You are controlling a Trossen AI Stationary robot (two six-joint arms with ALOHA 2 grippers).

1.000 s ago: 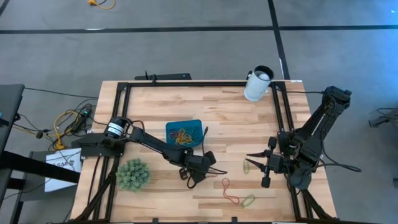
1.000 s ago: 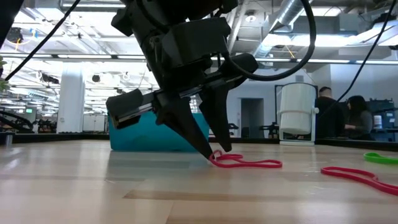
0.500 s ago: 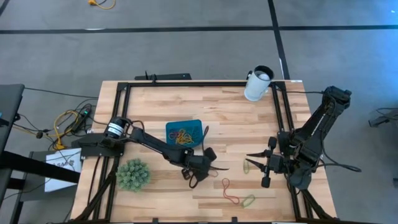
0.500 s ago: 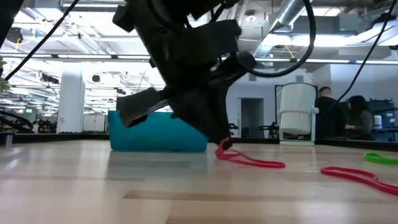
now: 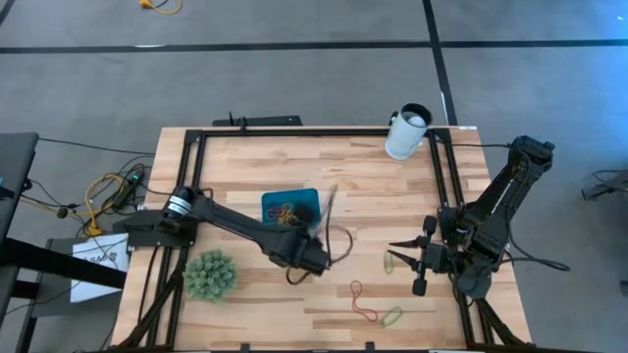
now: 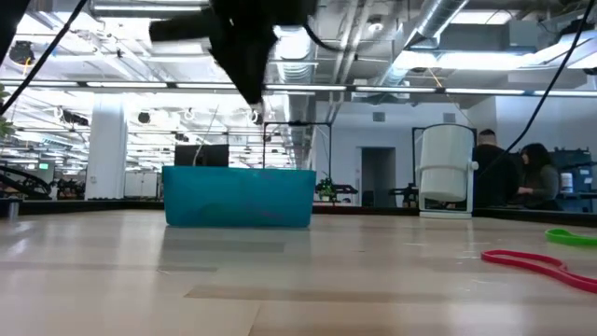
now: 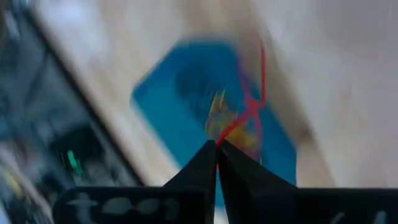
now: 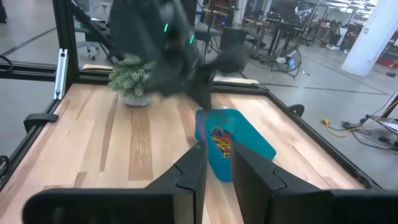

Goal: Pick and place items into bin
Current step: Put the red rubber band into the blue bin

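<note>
The left hand (image 7: 216, 148) is pinched fully shut on a red band (image 7: 250, 107), which trails away from the fingertips as a thin twisted strand, its long axis running straight on from the fingers toward the teal tray (image 7: 161, 106) beyond. Seen from above, the left arm reaches from the desk's 9 o'clock edge toward the middle, and the left hand (image 5: 326, 218) sits raised at the tray's (image 5: 290, 203) 4 o'clock corner with its fingers aimed toward 12 o'clock. In the level view the hand is up off the desk (image 6: 298, 280), above the tray (image 6: 239, 196). The tray lies a little toward 9 o'clock of the desk's centre and holds a tangle of coloured bands (image 5: 286, 213).

More loose bands lie on the wood: a red one (image 5: 361, 300) toward 5 o'clock, a green one (image 5: 392, 316) just beyond it and another green one (image 5: 392, 262) toward 3 o'clock.

The right hand (image 5: 396, 247) waits near the 3 o'clock edge, pointing toward 9 o'clock, its fingers (image 8: 194, 169) a narrow gap apart and holding nothing.

A spiky green ball (image 5: 209, 275) sits near 8 o'clock and a white cup (image 5: 406, 132) near 1 o'clock.
</note>
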